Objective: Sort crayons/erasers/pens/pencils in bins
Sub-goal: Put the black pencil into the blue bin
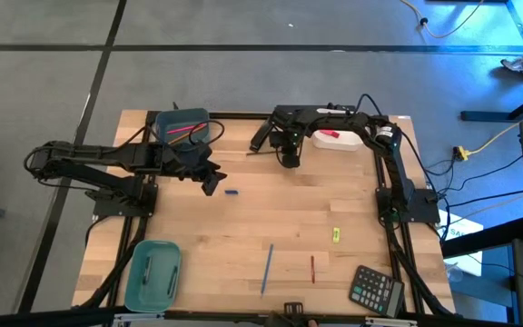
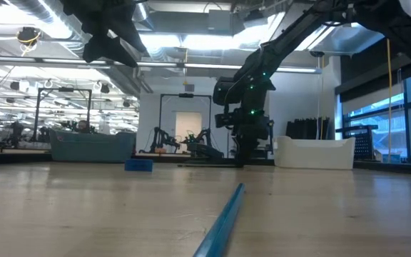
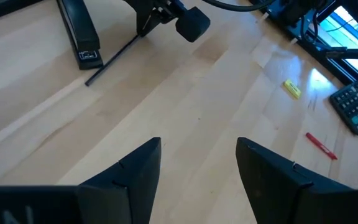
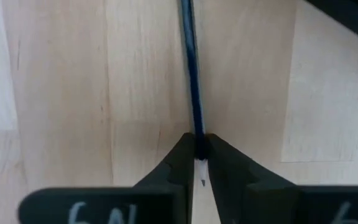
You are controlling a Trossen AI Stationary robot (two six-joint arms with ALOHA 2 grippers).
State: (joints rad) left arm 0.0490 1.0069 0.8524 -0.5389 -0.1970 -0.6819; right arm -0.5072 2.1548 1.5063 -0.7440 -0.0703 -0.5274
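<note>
The blue-grey bin at the far left holds a pink-red pencil and an orange one. The white bin at the far right holds a red eraser. The teal bin at the near left holds dark pens. The right gripper pinches a dark pen lying on the far table, beside a black stapler. The left gripper hangs half open by the blue-grey bin. On the wooden table lie a blue pencil, a thin red pen, a yellow piece, a small blue piece and a calculator.

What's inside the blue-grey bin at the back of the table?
A pink-red pencil and an orange one lie inside the blue-grey bin. The left arm's black cables cover its near side, so anything under them stays hidden.
</note>
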